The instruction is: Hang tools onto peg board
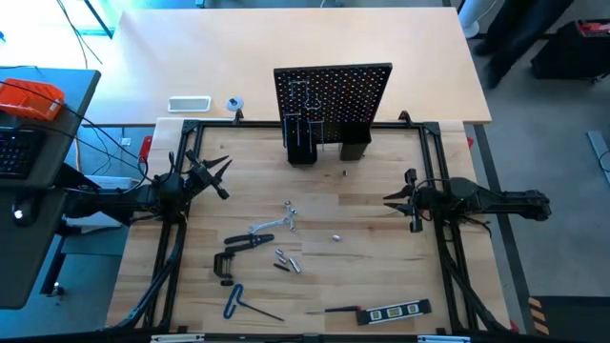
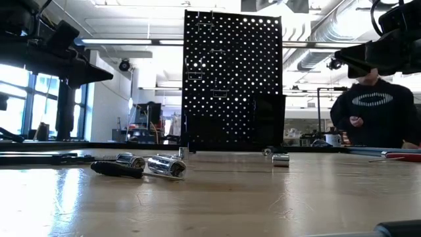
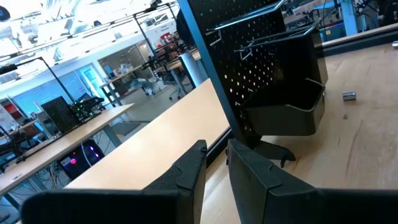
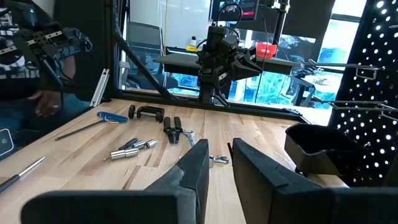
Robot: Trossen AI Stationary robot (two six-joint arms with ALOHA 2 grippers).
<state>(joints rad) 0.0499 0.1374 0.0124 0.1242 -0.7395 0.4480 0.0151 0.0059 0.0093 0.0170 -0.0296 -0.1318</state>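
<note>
Your level (image 1: 398, 311) lies at the tabletop's (image 1: 381, 205) near edge; pliers (image 1: 251, 241), C-clamp (image 1: 223, 266) scattered before the peg board (image 1: 333, 93). Left pincer (image 1: 217, 178) and right pincer (image 1: 398, 201) hover narrow, empty.

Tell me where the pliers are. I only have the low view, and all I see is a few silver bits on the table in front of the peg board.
Observer: From above, the pliers lie flat near the middle of the table, on the left arm's side. The C-clamp lies just beyond them towards the front edge.
Operator: Is either gripper carrying anything?
Observer: No. The left gripper and the right gripper hover at opposite sides of the table. Both are empty, with a narrow gap between the fingers.
</note>
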